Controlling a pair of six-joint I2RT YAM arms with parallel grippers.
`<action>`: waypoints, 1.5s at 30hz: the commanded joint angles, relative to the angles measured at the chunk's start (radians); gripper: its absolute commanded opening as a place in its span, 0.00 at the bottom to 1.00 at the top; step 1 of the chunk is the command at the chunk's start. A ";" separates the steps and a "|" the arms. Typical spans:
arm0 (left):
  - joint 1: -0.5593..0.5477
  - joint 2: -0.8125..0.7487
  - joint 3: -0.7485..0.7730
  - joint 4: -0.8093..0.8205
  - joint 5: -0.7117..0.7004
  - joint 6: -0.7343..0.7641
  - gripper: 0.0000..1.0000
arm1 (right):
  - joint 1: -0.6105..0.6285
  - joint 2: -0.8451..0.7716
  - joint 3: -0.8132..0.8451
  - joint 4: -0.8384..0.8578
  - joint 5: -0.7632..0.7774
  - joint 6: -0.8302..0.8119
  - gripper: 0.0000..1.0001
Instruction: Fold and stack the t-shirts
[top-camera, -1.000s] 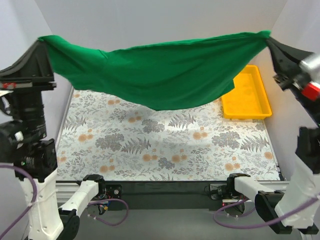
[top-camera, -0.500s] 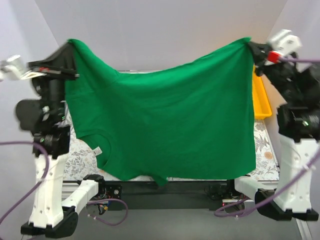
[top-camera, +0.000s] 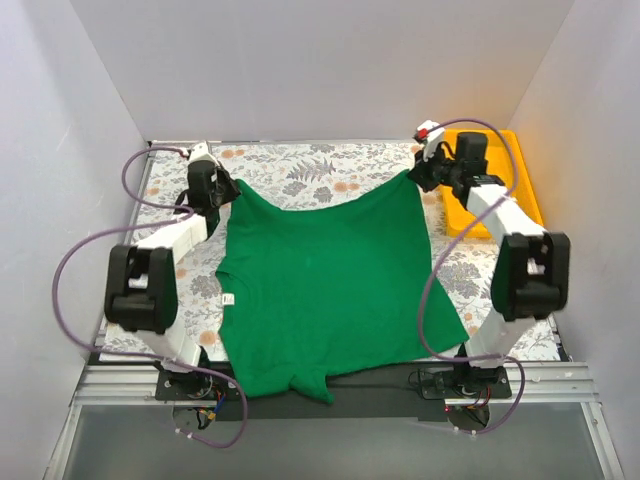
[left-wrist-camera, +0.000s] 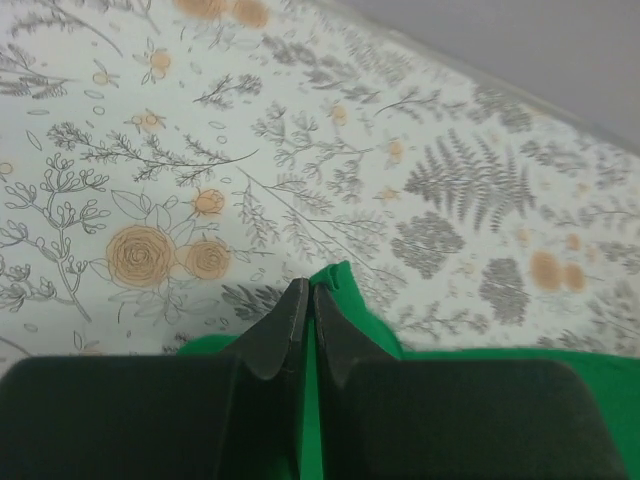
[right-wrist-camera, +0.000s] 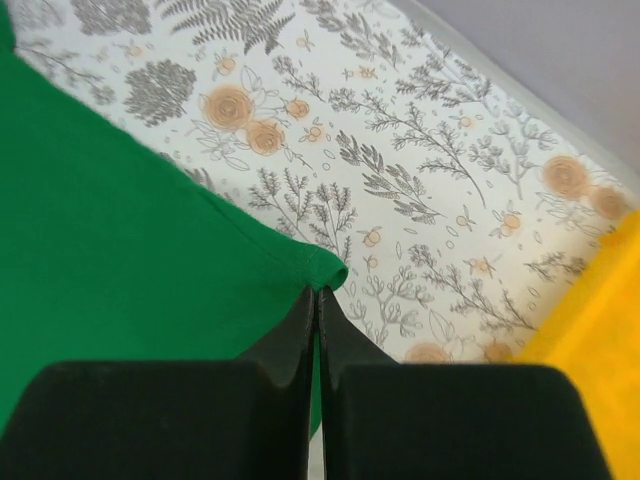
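The green t-shirt (top-camera: 325, 285) is being laid down on the flower-patterned table, its far edge still held in the air, its neck with a small white label (top-camera: 227, 298) at the left and its near edge hanging over the table's front. My left gripper (top-camera: 228, 194) is shut on the shirt's far left corner (left-wrist-camera: 340, 283), still above the table and coming down. My right gripper (top-camera: 416, 176) is shut on the far right corner (right-wrist-camera: 318, 266), also in the air. Both arms reach to the far side of the table.
A yellow plastic tray (top-camera: 520, 195) stands at the back right, just right of my right gripper; its edge shows in the right wrist view (right-wrist-camera: 590, 300). White walls close the back and both sides. Bare patterned table (top-camera: 300, 165) lies beyond the shirt.
Both grippers have carried the shirt from hanging high in the air forward and down, so it is now being laid onto the table with both far corners still held in the air.
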 joint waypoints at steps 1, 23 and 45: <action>0.035 0.183 0.165 0.013 0.023 0.013 0.00 | 0.036 0.215 0.135 0.184 0.061 0.002 0.01; 0.099 0.227 0.324 -0.070 0.191 -0.004 0.00 | 0.021 0.330 0.279 0.154 0.228 0.033 0.01; 0.098 -0.173 0.052 -0.151 0.334 -0.056 0.00 | -0.044 0.235 0.116 0.181 0.110 0.076 0.01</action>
